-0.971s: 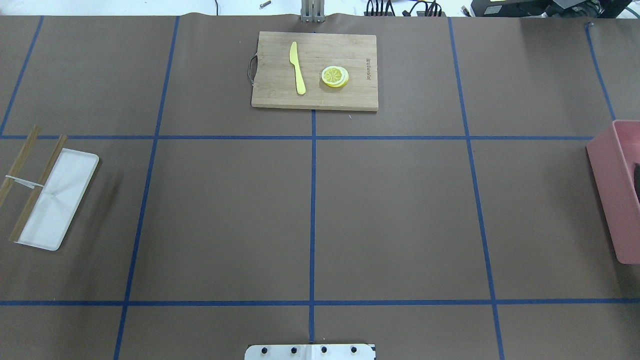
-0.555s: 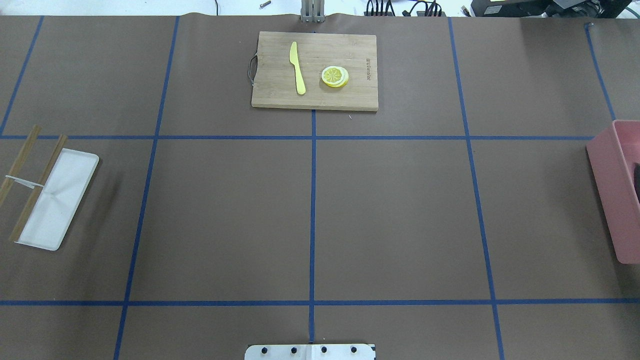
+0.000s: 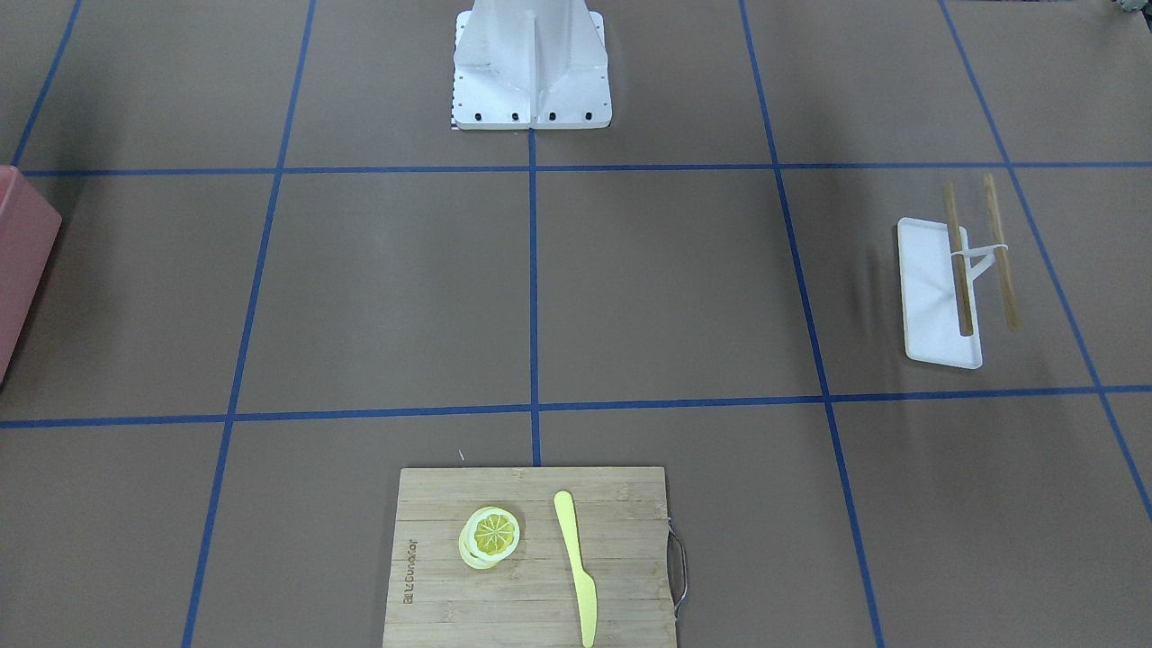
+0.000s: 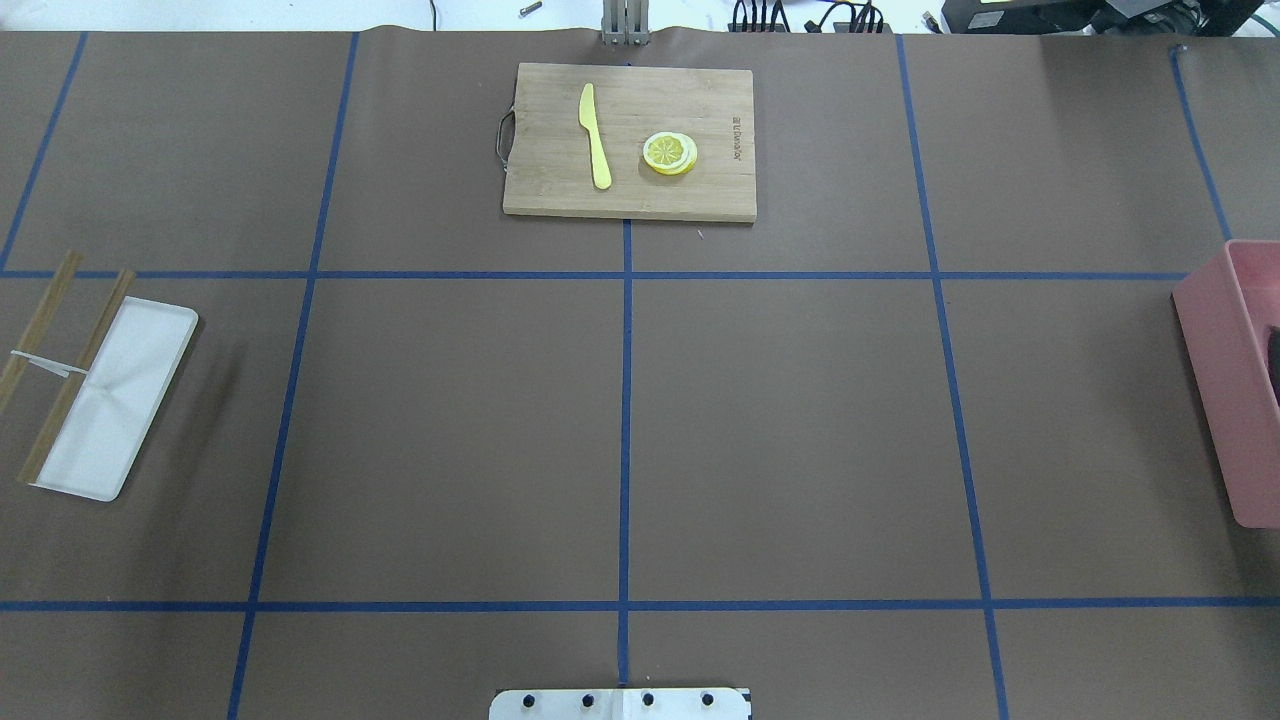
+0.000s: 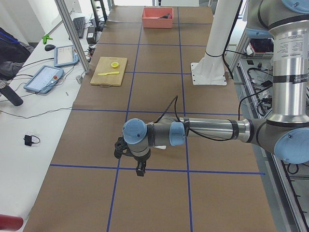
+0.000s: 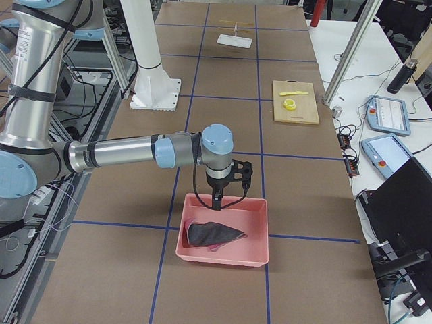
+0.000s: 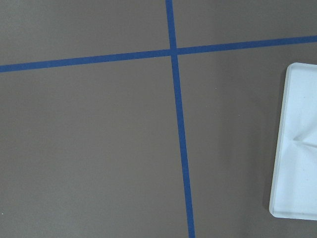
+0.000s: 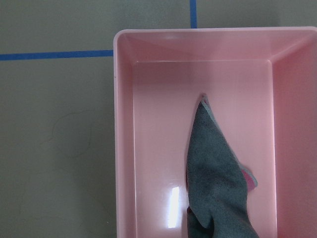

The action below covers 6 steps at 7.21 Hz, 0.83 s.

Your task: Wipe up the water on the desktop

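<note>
The desktop (image 4: pixel 800 430) is a matte brown tabletop crossed by blue tape lines; I make out no water on it. A dark grey cloth (image 8: pixel 218 178) lies in a pink bin (image 8: pixel 124 148) at the table's right end, also seen in the exterior right view (image 6: pixel 214 233). My right gripper (image 6: pixel 216 201) points down over the bin's far rim; I cannot tell if it is open or shut. My left gripper (image 5: pixel 140 171) hangs above the table at the left end; I cannot tell its state either. No fingers show in either wrist view.
A bamboo cutting board (image 4: pixel 630 140) at the far middle carries a yellow knife (image 4: pixel 595 135) and lemon slices (image 4: pixel 670 153). A white tray (image 4: pixel 115 400) with two wooden sticks (image 4: pixel 80 370) lies at the left end. The robot's white base (image 3: pixel 531 67) stands at the near middle edge.
</note>
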Available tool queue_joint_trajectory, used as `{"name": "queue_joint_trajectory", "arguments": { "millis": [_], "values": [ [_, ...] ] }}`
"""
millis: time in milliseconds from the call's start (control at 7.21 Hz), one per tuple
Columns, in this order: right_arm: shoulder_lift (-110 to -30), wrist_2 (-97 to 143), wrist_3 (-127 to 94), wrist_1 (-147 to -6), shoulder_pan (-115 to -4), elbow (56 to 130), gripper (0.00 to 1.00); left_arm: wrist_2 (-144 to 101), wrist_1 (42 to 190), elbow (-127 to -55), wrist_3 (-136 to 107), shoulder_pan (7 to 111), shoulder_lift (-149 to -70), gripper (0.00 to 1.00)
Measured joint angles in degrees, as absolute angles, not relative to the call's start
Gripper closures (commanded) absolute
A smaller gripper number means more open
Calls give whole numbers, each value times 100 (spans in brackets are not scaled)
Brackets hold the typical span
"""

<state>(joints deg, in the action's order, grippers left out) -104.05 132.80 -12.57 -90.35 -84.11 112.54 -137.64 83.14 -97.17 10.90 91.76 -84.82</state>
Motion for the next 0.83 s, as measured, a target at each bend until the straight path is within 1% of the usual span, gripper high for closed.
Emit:
{"name": "queue_joint_trajectory", "arguments": {
  "millis": [833],
  "values": [
    [-10401, 13281, -1257, -9035, -8411, 11361, 0, -13764, 8314, -9713, 1090, 9176, -8482, 2]
  ]
}}
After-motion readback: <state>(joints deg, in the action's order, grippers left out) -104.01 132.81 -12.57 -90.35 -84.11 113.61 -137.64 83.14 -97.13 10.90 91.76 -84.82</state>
